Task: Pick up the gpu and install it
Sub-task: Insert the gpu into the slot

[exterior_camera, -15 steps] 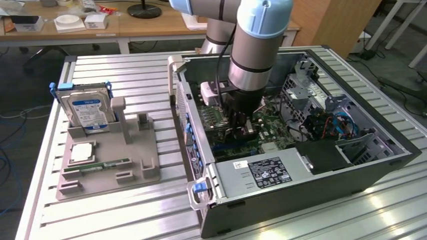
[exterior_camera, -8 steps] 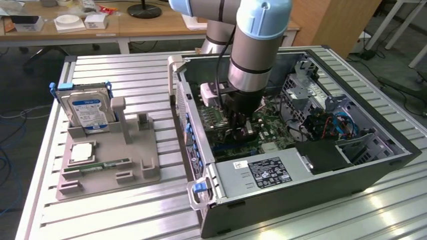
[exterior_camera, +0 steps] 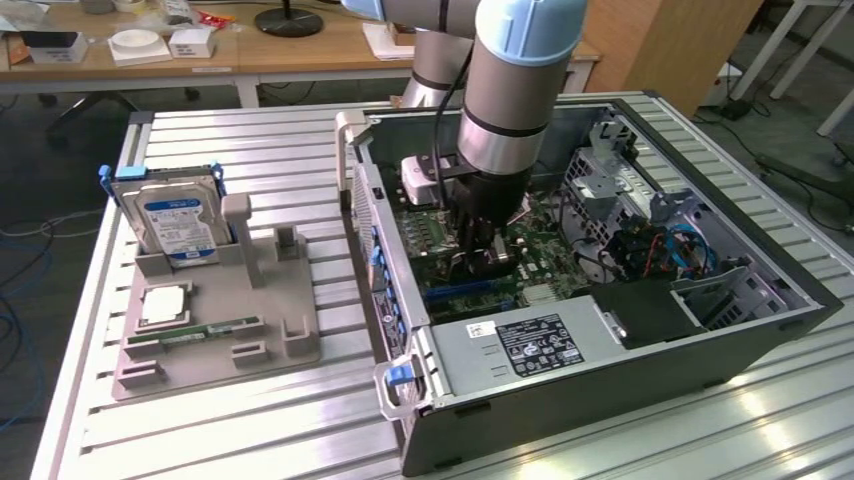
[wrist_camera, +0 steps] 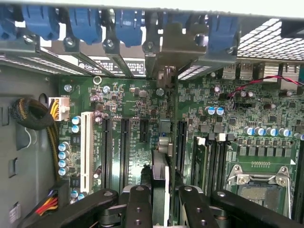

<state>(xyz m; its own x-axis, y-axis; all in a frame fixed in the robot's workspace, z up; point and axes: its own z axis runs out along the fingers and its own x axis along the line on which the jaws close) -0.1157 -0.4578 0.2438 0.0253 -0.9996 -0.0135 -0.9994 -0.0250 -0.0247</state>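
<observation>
My gripper (wrist_camera: 164,206) is down inside the open PC case (exterior_camera: 747,330), low over the green motherboard (wrist_camera: 137,109). It is shut on the gpu (wrist_camera: 161,175), which I see edge-on as a thin dark card between the two black fingers (wrist_camera: 137,204). The card stands upright and runs toward the case's rear wall, where its silver bracket (wrist_camera: 167,50) lies among the slot openings. It lines up between two long black expansion slots (wrist_camera: 124,147). Whether it sits in a slot I cannot tell. In the exterior view the gripper (exterior_camera: 481,255) hangs over the board at the case's middle.
Blue retaining clips (wrist_camera: 85,23) line the rear wall. A white slot (wrist_camera: 86,152), memory slots (wrist_camera: 209,161) and the CPU socket (wrist_camera: 256,175) flank the card. The power supply (exterior_camera: 527,345) fills the case's near end. Outside, a grey fixture (exterior_camera: 267,345) holds a hard drive (exterior_camera: 174,225) and RAM stick (exterior_camera: 207,329).
</observation>
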